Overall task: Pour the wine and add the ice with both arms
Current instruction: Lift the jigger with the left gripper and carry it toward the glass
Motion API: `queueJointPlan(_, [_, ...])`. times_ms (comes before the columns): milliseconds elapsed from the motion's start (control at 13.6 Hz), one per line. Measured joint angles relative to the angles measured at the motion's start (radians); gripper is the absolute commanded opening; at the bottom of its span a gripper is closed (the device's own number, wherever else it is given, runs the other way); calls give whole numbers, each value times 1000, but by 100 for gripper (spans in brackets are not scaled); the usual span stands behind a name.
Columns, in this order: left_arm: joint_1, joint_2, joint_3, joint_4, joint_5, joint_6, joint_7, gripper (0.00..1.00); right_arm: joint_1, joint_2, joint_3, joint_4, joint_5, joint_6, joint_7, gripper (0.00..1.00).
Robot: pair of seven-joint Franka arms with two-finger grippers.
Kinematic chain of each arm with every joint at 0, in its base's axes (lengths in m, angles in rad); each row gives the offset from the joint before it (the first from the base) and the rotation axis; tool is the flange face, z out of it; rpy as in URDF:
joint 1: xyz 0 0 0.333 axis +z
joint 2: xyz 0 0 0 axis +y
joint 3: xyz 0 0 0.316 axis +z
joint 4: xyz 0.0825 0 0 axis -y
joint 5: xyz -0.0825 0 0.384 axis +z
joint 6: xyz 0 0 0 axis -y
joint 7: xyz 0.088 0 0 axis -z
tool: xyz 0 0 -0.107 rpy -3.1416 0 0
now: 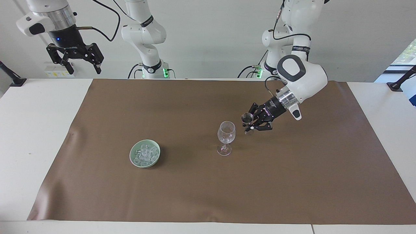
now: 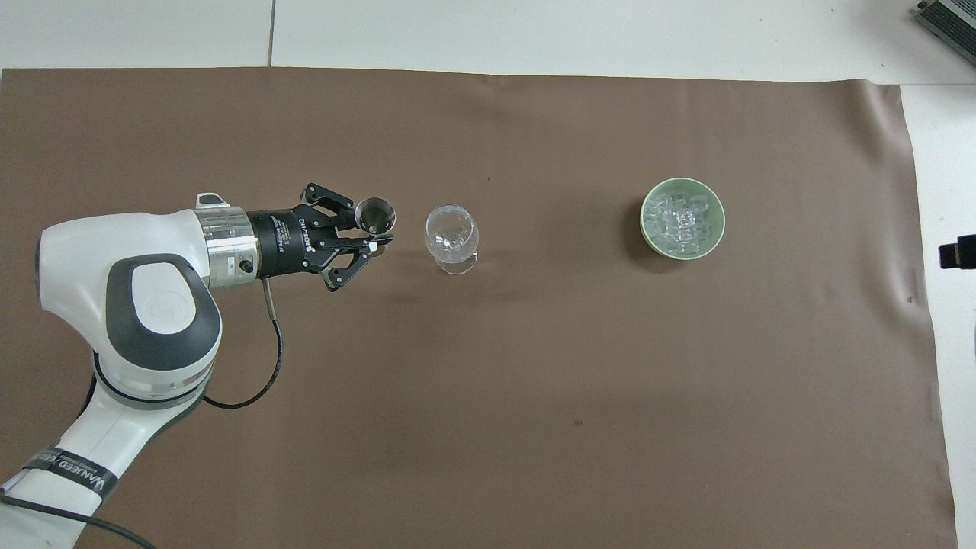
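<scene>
1. overhead view: the left pincer (image 2: 371, 245) sits at centre left of the frame, clamped on a small metal jigger (image 2: 375, 216) held up off the brown mat (image 2: 534, 381), mouth upward.
2. just beside the jigger, toward frame centre, stands the wine glass (image 2: 451, 238) – upright on the mat and apart from the pincer.
3. the ice (image 2: 681, 218) lies heaped in a pale green bowl (image 2: 648, 229) at centre right of this frame, well apart from the glass.
4. facing view – the left arm (image 1: 300, 76) slants down from upper right to the jigger (image 1: 247, 117), whose rim is beside the glass (image 1: 226, 136) and slightly above its lip.
5. the right pincer (image 1: 79, 61) waits in the upper left corner, above the white tabletop (image 1: 39, 130), its fingers spread wide and holding nothing.
</scene>
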Motion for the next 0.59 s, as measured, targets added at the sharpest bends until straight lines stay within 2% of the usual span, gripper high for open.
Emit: queueJointPlan(589, [-23,3,-29,1,1,87,0,0,0,0,0,0,0,0,0,100])
